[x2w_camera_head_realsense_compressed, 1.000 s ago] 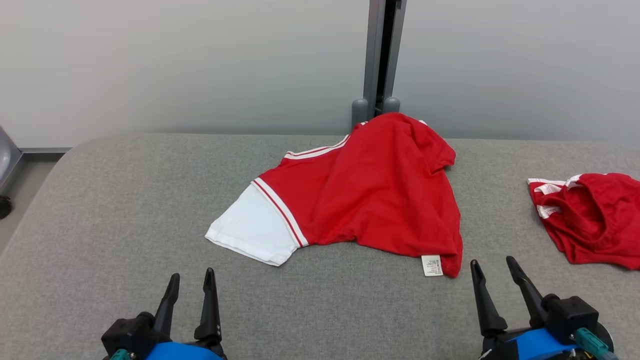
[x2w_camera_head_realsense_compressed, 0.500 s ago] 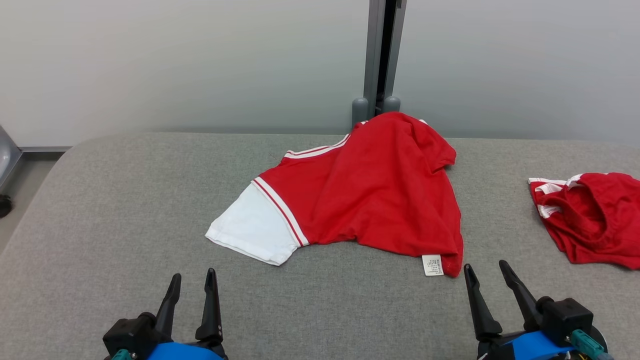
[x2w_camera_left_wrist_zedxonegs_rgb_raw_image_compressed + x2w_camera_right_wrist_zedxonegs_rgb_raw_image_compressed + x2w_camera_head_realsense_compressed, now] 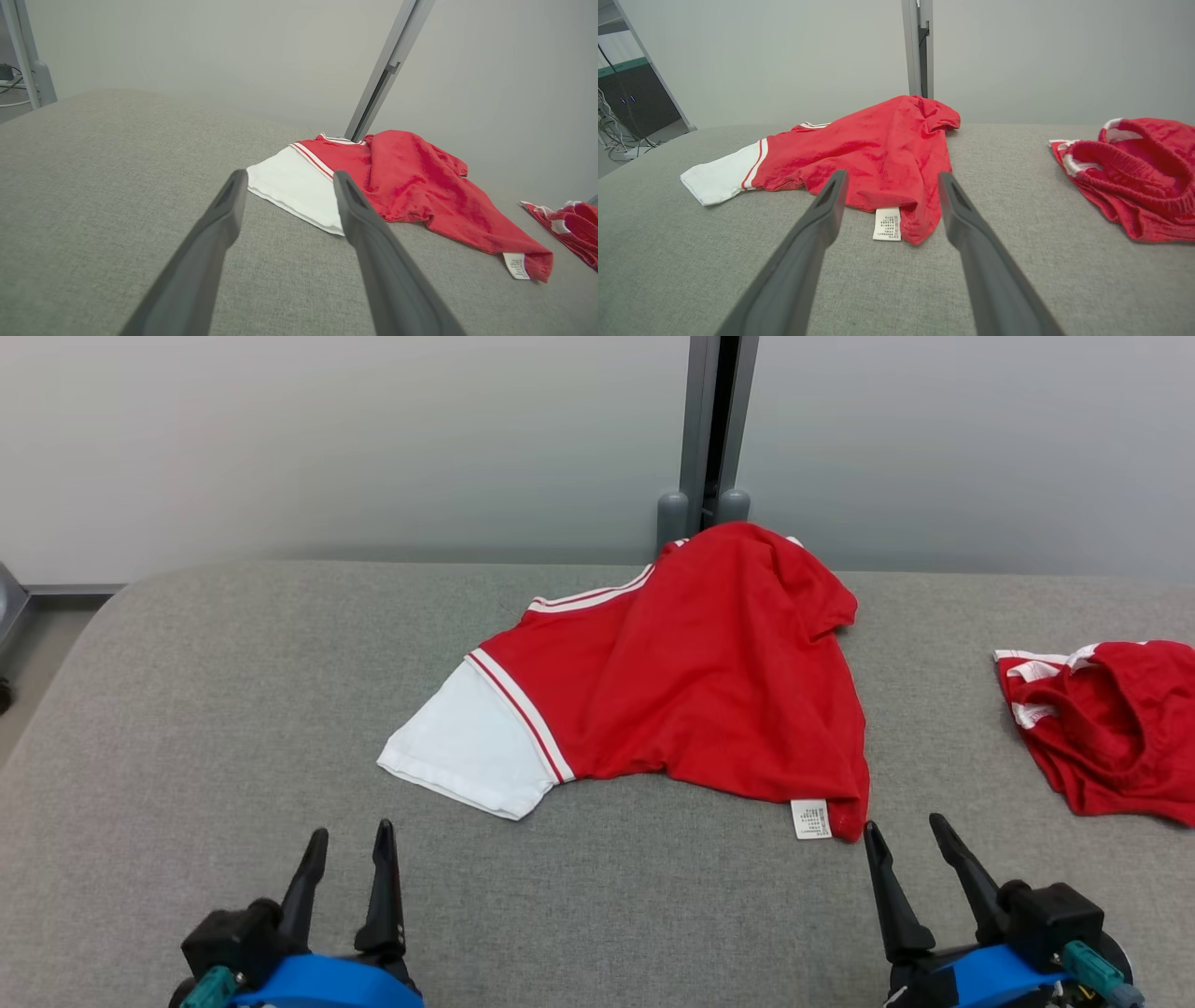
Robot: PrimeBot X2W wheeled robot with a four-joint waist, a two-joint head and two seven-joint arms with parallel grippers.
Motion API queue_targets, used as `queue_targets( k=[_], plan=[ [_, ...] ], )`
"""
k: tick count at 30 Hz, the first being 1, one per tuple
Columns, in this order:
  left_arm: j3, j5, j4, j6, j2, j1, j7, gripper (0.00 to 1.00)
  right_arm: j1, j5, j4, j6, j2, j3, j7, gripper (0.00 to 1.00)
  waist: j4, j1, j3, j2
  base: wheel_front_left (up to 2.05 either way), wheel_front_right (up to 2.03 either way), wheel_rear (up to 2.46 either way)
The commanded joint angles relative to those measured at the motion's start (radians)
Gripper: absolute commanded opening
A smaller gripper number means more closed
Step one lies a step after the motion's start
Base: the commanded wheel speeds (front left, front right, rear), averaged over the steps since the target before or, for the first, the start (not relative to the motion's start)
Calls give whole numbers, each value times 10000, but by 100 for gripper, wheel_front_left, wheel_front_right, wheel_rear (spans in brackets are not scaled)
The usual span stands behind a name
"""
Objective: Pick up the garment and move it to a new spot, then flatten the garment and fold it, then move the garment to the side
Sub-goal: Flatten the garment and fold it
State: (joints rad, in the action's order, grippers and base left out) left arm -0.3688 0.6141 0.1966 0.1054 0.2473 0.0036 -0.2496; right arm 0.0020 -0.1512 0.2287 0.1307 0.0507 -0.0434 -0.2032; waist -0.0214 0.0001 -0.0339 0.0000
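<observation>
On the bench (image 3: 187,728): garment (image 3: 709,681) crumpled, untouched.
Left end effector (image 3: 350,833): open, empty.
Right end effector (image 3: 903,823): open, empty, near care tag (image 3: 810,819).
Grasp: pinch that corner deep, lift clear.

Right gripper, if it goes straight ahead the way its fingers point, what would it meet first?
Probably the red shirt: its near corner, by the white care label, sits between the fingers in the right wrist view. Height above the grey surface is unclear.
</observation>
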Motion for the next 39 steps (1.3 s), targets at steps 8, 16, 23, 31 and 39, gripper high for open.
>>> queue_targets(
  k=[8,16,23,31,39],
  plan=[
    [2,107,636,8,576,-1950,1818,100,-742,252,-286,1,-1,-205,86,100,-6,-1,-877,0,0,0,0],
    [-144,319,2455,-131,796,-3992,3927,100,-1263,173,-334,1,1,-493,54,100,478,-1,-1851,0,0,0,0],
    [5,437,3704,-177,862,-4777,4042,100,-1456,211,-186,1,-1,-506,-37,100,897,-1,-2340,0,0,0,0],
    [-22,517,4694,-230,771,-5281,4170,100,-1643,157,-97,1,-1,-643,-100,100,1068,-1,-2610,0,0,0,0],
    [-567,424,5326,-854,442,-5551,4373,9,-1741,236,-5,1,-1,-613,-52,100,1118,-1,-2792,0,0,0,0]
  ],
)
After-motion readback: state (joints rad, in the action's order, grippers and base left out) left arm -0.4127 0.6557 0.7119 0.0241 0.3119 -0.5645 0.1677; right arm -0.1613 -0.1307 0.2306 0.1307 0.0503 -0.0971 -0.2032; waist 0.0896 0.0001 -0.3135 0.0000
